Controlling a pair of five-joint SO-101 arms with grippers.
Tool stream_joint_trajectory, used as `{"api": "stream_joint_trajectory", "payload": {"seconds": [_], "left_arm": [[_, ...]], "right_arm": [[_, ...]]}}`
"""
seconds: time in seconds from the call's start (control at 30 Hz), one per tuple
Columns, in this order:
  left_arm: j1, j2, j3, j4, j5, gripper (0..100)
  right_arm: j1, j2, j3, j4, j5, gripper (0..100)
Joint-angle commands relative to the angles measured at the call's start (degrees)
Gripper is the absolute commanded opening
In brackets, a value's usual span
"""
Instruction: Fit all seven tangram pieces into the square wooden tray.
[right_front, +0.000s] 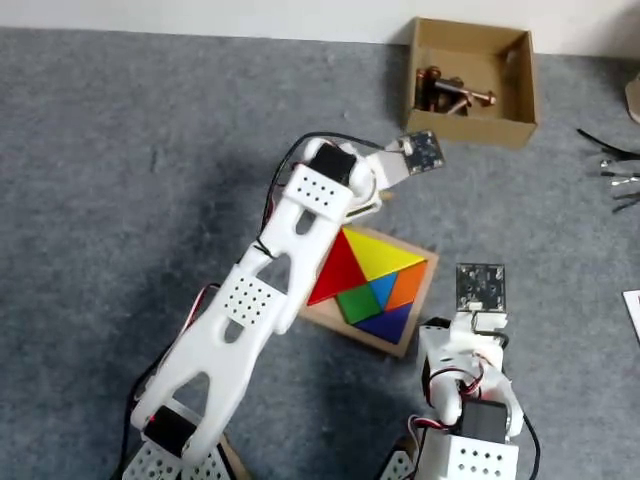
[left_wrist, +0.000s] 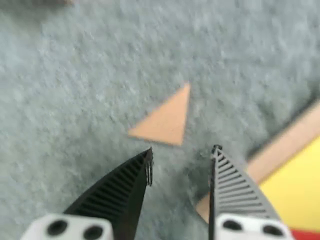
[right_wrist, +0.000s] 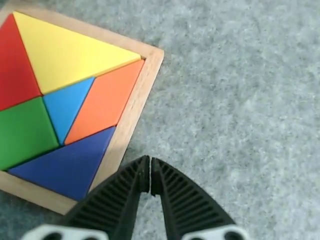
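The square wooden tray (right_front: 418, 300) lies mid-table on grey carpet, holding several coloured pieces: red (right_front: 335, 270), yellow (right_front: 380, 255), green, light blue, orange and dark blue (right_wrist: 65, 167). A small tan triangle (left_wrist: 165, 122) lies flat on the carpet just outside a tray corner (left_wrist: 295, 140). My left gripper (left_wrist: 182, 154) hovers open right before that triangle, not touching it. The left arm (right_front: 300, 230) stretches over the tray's far left corner. My right gripper (right_wrist: 150, 175) is shut and empty beside the tray's edge (right_wrist: 131, 117), near the dark blue piece.
A cardboard box (right_front: 470, 100) with copper-coloured metal parts stands at the back right. Loose cables (right_front: 610, 165) lie at the right edge. Bare carpet spreads to the left and to the right of the tray.
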Motion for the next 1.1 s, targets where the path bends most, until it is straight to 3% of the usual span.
{"api": "stream_joint_trajectory", "payload": {"seconds": [0.0, 0.17, 0.37, 0.5, 0.8, 1.07], "left_arm": [[1.4, -2.7, -2.6, -5.6, -0.4, 19], [1.3, -2.9, -2.6, -9.8, 0.9, 18], [0.4, -2.5, -2.2, -16.4, 18.4, 18], [0.2, -1.7, -2.2, -22.1, 25.1, 18], [0.3, 8.2, -2.6, -24.1, 26.3, 18], [-0.8, 6.5, -2.6, -14.9, 26.2, 18]], "right_arm": [[0.7, -0.6, 5.9, 0.2, 0.6, 1.0], [0.7, -0.6, 5.9, 0.2, 0.6, 1.0], [0.7, -0.6, 5.9, 0.2, 0.6, 1.0], [0.7, -0.6, 5.9, 0.2, 0.6, 1.0], [0.7, -0.6, 5.9, 0.2, 0.6, 1.0], [0.7, -0.6, 5.9, 0.2, 0.6, 1.0]]}}
